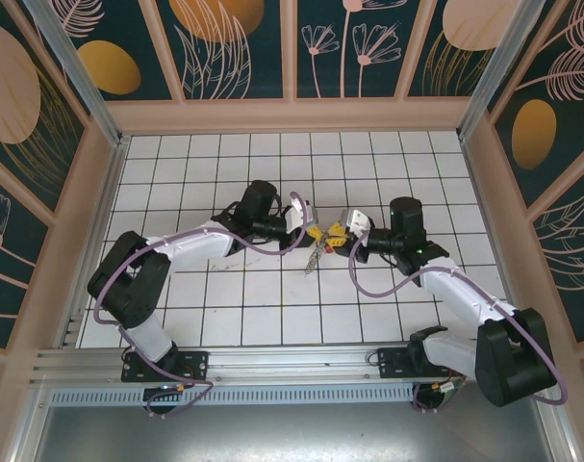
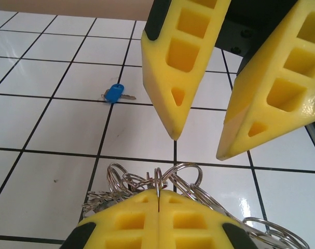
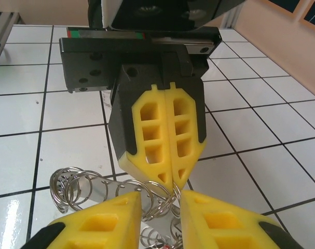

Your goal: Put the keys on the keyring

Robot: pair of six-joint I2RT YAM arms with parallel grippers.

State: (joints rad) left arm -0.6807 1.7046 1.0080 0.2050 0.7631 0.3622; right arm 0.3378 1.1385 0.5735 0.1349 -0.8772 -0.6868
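Table: white tiles with dark grout. Both arms reach into the middle, so the two tools end up pretty much tip to tip.
Left tool: clamped fully closed, pinching one upright loop of the keyring right at its tips.
Right tool: fingers apart and not gripping anything. It faces the left tool, just over the ring bunch. A few loops show through the gap in its wrist view, and I can't tell if they touch.
Keyring: messy bunch of thin silvery wire loops, hanging from the left tool between and under both tools.
Key: blue head, short silvery blade, flat on a tile well apart from the keyring, so not on it.
Walls: dark teal panels with orange blobs and pale leaf drawings.
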